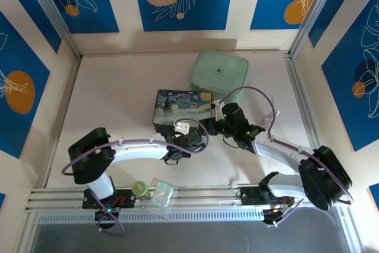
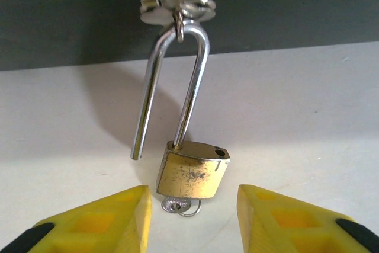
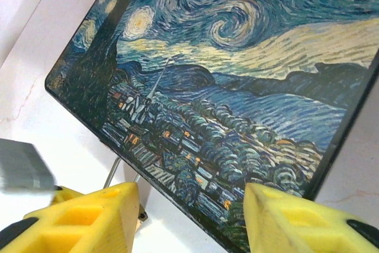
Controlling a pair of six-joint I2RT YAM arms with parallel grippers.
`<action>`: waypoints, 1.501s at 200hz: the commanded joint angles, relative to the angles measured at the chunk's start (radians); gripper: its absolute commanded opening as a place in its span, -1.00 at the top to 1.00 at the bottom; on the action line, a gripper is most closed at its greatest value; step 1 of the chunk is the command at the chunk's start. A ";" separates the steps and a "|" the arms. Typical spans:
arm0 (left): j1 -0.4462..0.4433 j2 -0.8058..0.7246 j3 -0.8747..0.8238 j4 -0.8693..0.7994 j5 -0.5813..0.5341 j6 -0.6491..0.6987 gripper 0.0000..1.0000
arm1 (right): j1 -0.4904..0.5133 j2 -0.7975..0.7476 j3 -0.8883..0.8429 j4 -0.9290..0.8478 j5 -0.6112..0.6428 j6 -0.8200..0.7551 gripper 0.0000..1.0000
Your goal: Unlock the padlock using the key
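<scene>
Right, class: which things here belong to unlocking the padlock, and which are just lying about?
Job in hand: padlock, key at its underside, painted box it hangs from.
Lying about: mint-green case, clear plastic bag, small green object.

At the centre of the left wrist view we see the small brass-gold metal padlock (image 2: 192, 171), its body dull, scuffed and scratched. Its silver U-shaped shackle (image 2: 195, 81) is smooth and mirror-bright. The thin silvery metal key (image 2: 177, 205) beneath it also shines. The pale table (image 2: 308, 117) looks matt. In the right wrist view, the painted box lid (image 3: 237, 75) is smooth with a faint sheen.
</scene>
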 commanded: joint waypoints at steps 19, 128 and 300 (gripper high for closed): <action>0.017 -0.185 -0.054 0.022 -0.090 0.137 -0.76 | -0.006 -0.073 -0.019 -0.057 -0.025 0.035 -0.58; 0.335 -0.545 -0.096 0.097 0.149 0.800 -0.99 | 0.223 -0.007 -0.023 0.038 -0.015 0.121 -0.86; 0.408 -0.519 -0.149 0.065 0.157 0.735 -0.99 | 0.308 0.456 0.145 0.149 0.032 0.062 -0.06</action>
